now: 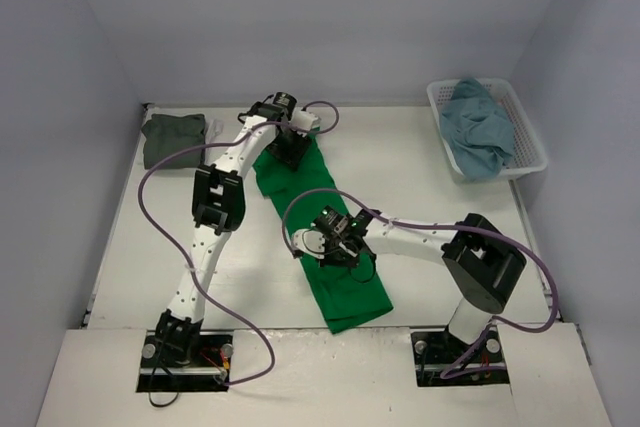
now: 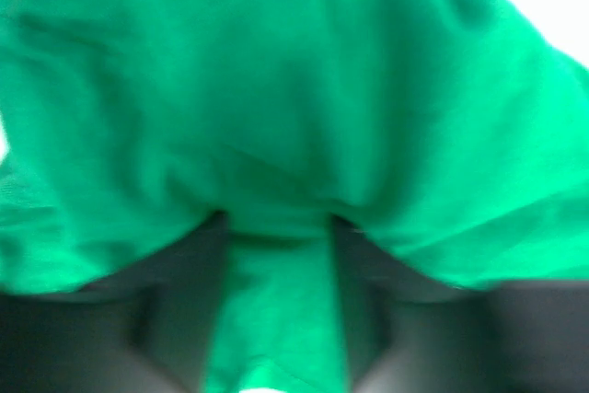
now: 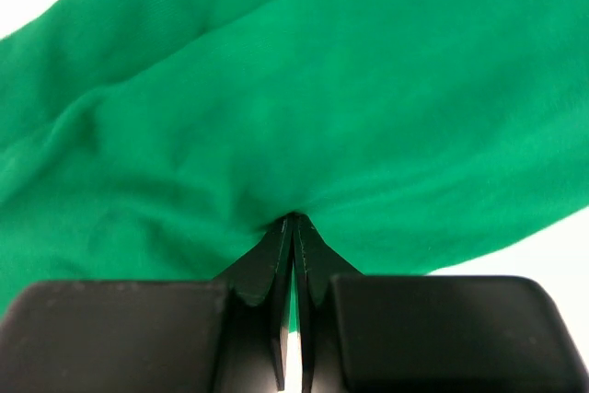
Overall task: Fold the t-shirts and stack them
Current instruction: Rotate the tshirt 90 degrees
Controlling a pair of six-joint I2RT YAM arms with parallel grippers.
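We pinch the green t-shirt (image 1: 355, 297), laid lengthwise on the counter (image 1: 420, 167), with our right gripper (image 3: 293, 220) closed mid-cloth, likely anchoring a fold. Our left gripper (image 2: 276, 236) stands parted over the far end.

Blurred all through the left wrist view: no sharp edges on the green shirt (image 2: 294, 89), cropped at every side, nor on the left tool (image 2: 276, 227), just two hazy dark fingers (image 2: 184, 319) toward 6 o'clock. From above, cannot see tips of that tool or of the right tool (image 1: 338, 239), buried under own wrists. Mostly in plain view in the basket (image 1: 530, 147) at 2 o'clock: the blue shirt (image 1: 478, 127).
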